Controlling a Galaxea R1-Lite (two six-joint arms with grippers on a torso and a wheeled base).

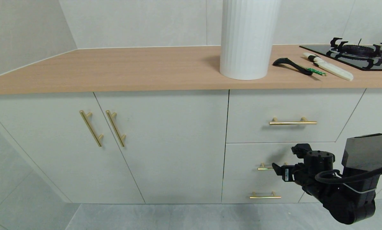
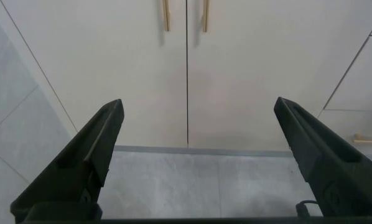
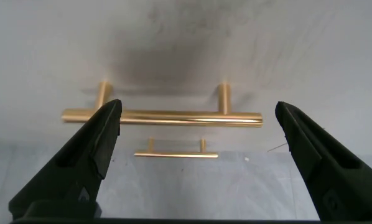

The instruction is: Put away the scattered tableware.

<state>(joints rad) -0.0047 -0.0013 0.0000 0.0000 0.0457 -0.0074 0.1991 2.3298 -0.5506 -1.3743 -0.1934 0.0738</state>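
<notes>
Running along the grey tiled wall [image 1: 140, 22] is a long brown wooden bench [image 1: 130, 70]. The floor [image 1: 178, 217] below is grey tile too. At the far right end of the bench sits a black stove [image 1: 357, 52].

A tall white pot [image 1: 247, 38] with lines down its sides stands upright on the bench. Its top is cut off, so what is inside cannot be seen. Between the pot and the stove, three things lie close together on the bench. They are a black spoon [image 1: 291, 65], a thin green stick [image 1: 316, 71] and a white knife [image 1: 333, 67]. The green stick lies between the other two.

Under the bench are two white cupboard doors [image 1: 165, 143]. Both are shut. To the right of them are white drawers [image 1: 331, 108], all shut, with three gold handles one above the other.

The right hand [image 1: 288, 158] is low down, just in front of the middle handle [image 3: 173, 116]. Its fingers are wide apart and hold nothing. The gold bar sits ahead of the two fingers, but it cannot be told if they touch it. The left hand [image 2: 198, 104] is wide open too and holds nothing. It is low down, facing the two cupboard doors.
</notes>
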